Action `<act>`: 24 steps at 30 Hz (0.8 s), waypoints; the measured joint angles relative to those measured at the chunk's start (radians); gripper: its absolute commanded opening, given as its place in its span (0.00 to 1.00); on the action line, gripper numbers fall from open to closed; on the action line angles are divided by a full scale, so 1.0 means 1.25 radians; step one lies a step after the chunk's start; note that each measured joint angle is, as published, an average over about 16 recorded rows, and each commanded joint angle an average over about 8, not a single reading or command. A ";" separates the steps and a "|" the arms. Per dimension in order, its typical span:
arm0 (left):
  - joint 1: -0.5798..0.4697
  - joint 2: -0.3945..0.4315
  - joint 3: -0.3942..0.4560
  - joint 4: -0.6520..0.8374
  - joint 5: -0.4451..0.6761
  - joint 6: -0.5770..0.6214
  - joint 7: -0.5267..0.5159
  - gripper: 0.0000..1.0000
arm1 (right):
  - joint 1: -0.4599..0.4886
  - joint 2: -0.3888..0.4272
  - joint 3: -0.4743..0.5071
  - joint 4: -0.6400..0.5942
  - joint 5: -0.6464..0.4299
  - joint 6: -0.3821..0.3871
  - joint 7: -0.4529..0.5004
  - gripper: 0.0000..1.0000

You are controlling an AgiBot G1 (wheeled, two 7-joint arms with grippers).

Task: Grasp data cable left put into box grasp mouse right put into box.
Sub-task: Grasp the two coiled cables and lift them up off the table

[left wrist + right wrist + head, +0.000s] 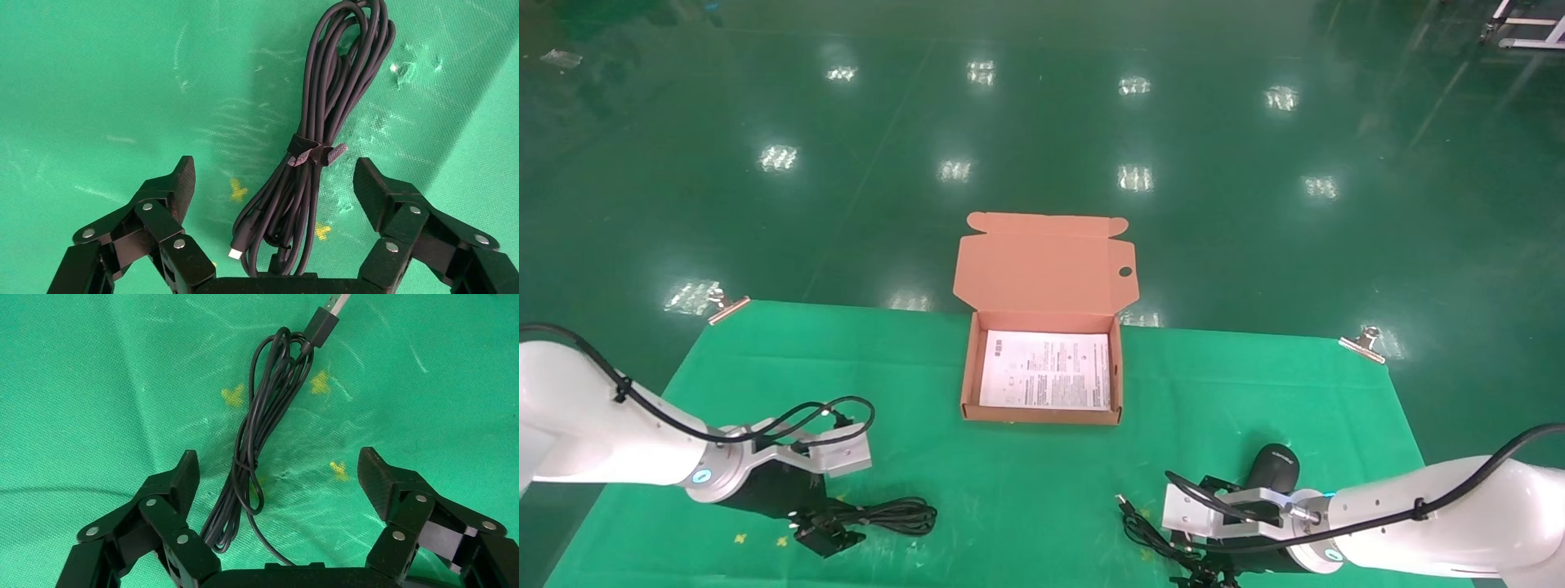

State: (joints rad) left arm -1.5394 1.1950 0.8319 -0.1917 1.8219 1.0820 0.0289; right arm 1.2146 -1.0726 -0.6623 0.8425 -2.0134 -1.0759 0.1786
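Data cable (pixel 318 122) between spread fingers of left tool (pixel 274 184).

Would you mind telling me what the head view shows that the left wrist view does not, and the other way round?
Only the head view shows the open box with its white leaflet, the mouse beside the right gripper, and both arms over the green cloth. Only the left wrist view shows the strap binding the data cable and its small pale plug end, between the open fingers of the left gripper. Both show that cable lying on the cloth, ungrasped.
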 measured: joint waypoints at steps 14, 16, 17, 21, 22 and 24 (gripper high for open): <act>0.001 -0.002 0.001 -0.007 0.001 0.001 -0.003 0.00 | 0.000 0.001 -0.001 0.005 -0.001 -0.002 -0.002 0.00; 0.002 -0.002 0.001 -0.008 0.001 0.002 -0.003 0.00 | 0.000 0.001 -0.001 0.005 -0.002 -0.002 -0.003 0.00; 0.002 -0.002 0.001 -0.009 0.001 0.002 -0.004 0.00 | 0.000 0.001 -0.001 0.006 -0.002 -0.002 -0.003 0.00; 0.002 -0.002 0.001 -0.010 0.001 0.002 -0.004 0.00 | 0.000 0.001 -0.002 0.007 -0.002 -0.002 -0.003 0.00; 0.002 -0.002 0.001 -0.010 0.001 0.002 -0.004 0.00 | 0.000 0.001 -0.002 0.007 -0.002 -0.003 -0.003 0.00; 0.002 -0.003 0.001 -0.011 0.002 0.002 -0.004 0.00 | 0.000 0.001 -0.002 0.007 -0.002 -0.003 -0.003 0.00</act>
State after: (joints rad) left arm -1.5366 1.1918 0.8331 -0.2050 1.8238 1.0850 0.0236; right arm 1.2146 -1.0709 -0.6647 0.8517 -2.0162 -1.0794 0.1745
